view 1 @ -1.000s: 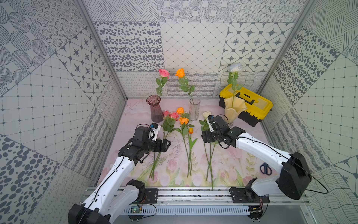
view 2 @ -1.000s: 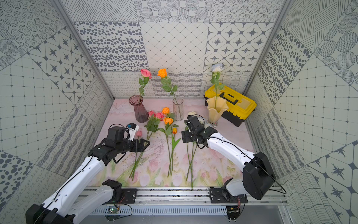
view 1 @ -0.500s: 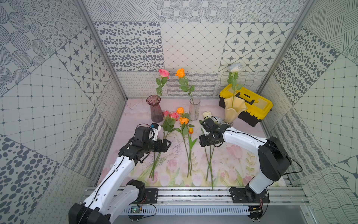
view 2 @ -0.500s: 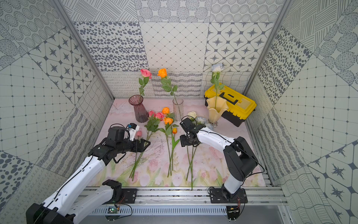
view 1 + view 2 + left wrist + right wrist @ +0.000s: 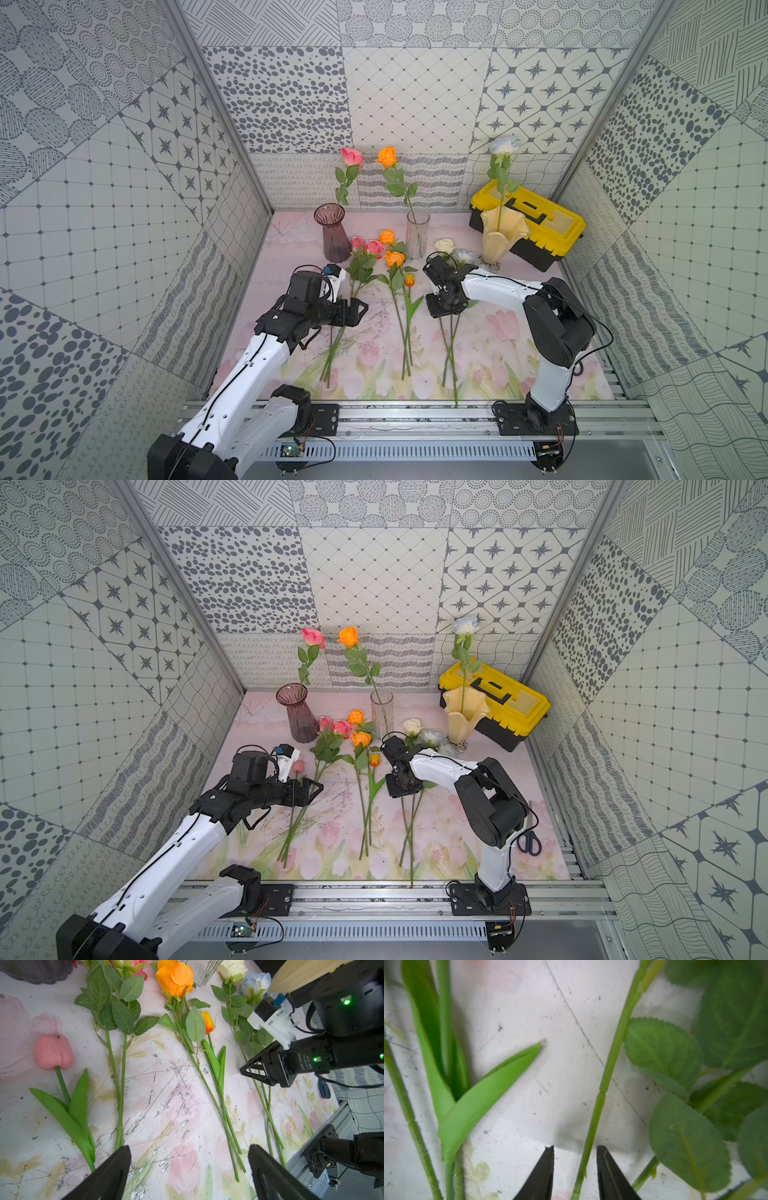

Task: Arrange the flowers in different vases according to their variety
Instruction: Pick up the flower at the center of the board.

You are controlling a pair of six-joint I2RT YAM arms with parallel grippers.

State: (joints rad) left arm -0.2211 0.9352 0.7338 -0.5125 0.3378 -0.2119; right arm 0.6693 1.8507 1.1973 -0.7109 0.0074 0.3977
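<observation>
Flower stem [image 5: 610,1068] btwn R fingers [image 5: 544,1172]

Two arms, same build: left arm [image 5: 266,357] and right arm [image 5: 496,286], glossy white links, chunky black joint housings. Thin black cable [image 5: 216,395] along each white shell (loose loops near the wrists). White camera mount [image 5: 336,274] with a blue bit. Left pincer [image 5: 189,1147] and right pincer [image 5: 575,1147]: matte black tapered fingers. Green LEDs [image 5: 346,1002] and small white lettering on the right wrist motor. Black base plates [image 5: 326,419].
</observation>
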